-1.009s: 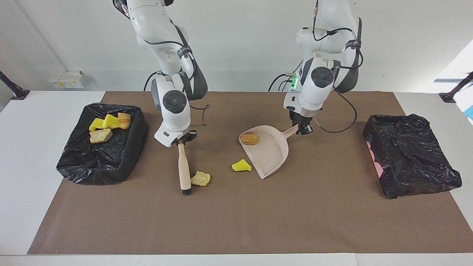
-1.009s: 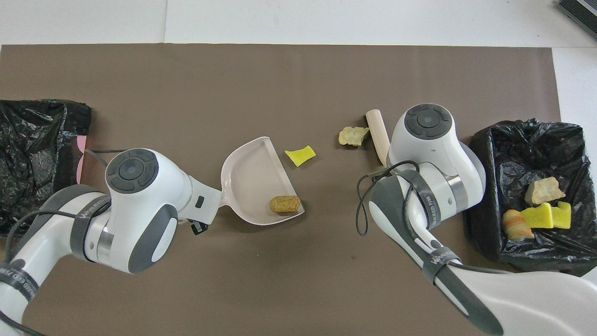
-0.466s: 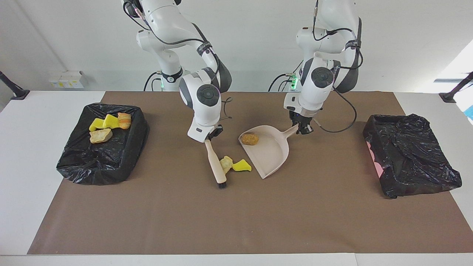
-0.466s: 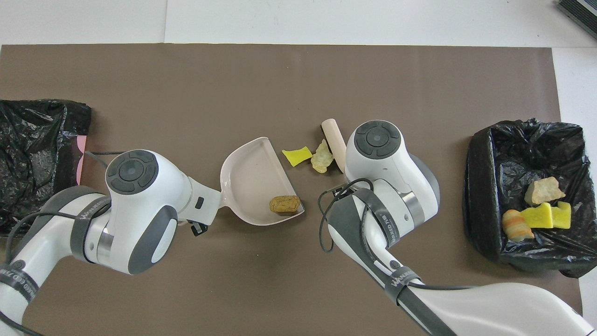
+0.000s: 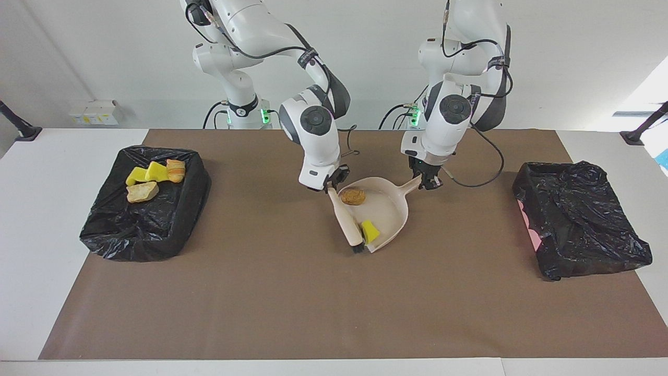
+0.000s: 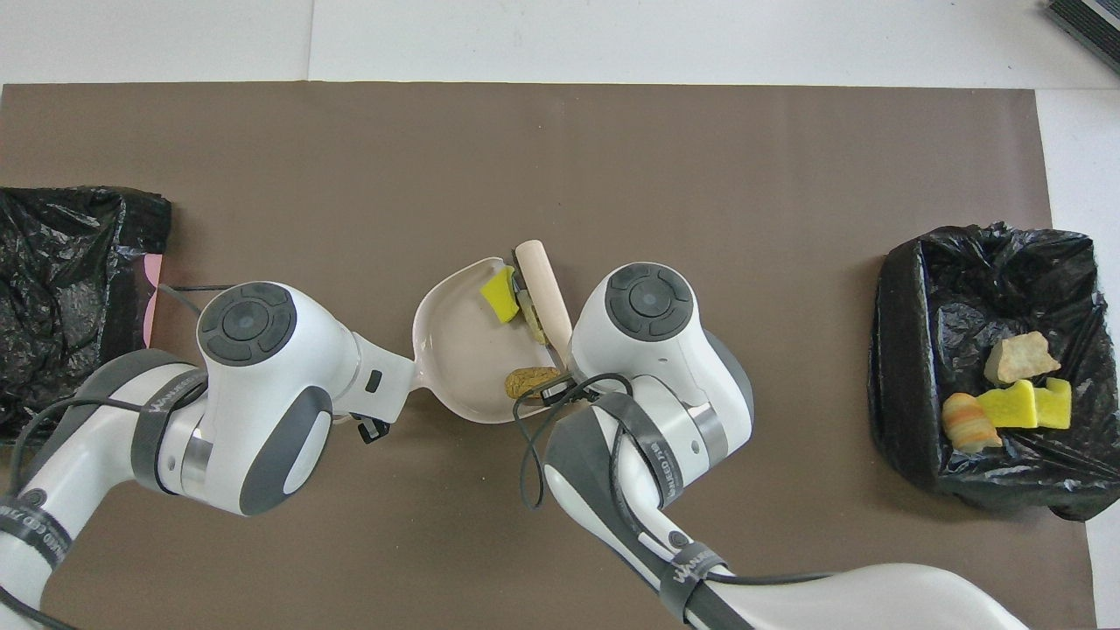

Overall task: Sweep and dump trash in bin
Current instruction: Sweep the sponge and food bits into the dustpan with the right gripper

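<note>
Your right end effector [image 5: 334, 186] grips the brush [image 5: 348, 223] at the dustpan [image 5: 389, 211] mouth; your left end effector [image 5: 429, 181] clamps its handle. Trash [image 5: 370, 231] sits just inside the lip below the brush; tilting early could spill it.

Brush [image 5: 348, 223] swept two scraps [image 5: 370, 231] into dustpan [image 5: 389, 209].

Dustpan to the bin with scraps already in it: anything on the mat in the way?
No, not on the mat. The brush, held by the right gripper, lies across the mouth of the dustpan, and the right arm stands between it and that bin. The mat between shows nothing. The left gripper holds the dustpan's handle.
</note>
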Action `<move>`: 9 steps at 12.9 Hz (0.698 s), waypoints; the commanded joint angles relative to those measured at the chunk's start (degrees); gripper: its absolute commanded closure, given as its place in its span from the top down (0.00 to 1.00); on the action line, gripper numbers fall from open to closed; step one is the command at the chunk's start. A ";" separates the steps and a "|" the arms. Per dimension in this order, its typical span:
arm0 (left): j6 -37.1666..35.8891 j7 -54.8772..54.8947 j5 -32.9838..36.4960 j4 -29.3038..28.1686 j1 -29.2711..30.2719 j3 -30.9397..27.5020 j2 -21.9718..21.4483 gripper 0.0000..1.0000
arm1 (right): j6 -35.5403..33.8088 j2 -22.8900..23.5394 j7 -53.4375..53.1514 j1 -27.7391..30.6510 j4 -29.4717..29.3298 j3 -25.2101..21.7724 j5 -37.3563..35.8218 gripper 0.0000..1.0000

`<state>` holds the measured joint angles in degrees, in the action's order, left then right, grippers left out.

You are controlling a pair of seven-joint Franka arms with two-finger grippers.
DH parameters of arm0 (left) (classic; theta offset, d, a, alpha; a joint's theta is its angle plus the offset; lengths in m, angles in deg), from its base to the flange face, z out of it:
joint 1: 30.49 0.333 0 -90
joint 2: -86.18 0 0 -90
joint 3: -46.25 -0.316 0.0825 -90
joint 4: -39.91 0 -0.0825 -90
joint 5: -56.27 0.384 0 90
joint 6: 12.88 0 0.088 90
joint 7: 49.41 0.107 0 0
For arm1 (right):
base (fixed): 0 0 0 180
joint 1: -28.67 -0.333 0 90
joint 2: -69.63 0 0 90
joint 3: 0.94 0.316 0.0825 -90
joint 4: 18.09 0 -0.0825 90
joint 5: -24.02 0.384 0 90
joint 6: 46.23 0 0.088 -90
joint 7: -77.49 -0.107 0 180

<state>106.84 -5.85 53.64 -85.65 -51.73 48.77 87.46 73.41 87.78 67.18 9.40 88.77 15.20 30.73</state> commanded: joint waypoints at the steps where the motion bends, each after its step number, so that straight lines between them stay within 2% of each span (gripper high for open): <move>1: 1.05 -0.84 -0.18 -2.33 -0.29 -0.41 -2.16 0.00 | -0.80 -1.36 0.65 -1.82 0.27 1.43 5.84 0.00; 4: 0.96 -0.93 -0.80 -2.41 -0.29 -0.50 -2.08 0.00 | -1.15 -2.76 -3.23 -2.88 -0.34 1.79 6.73 0.00; 9: -0.09 -4.00 -3.87 -1.28 1.12 -0.50 -1.81 0.00 | -14.84 -9.35 -4.11 0.80 -1.31 1.44 8.23 0.00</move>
<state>106.77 -8.14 50.81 -85.82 -51.12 48.39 87.44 62.38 82.01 63.70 8.27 86.82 16.41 37.33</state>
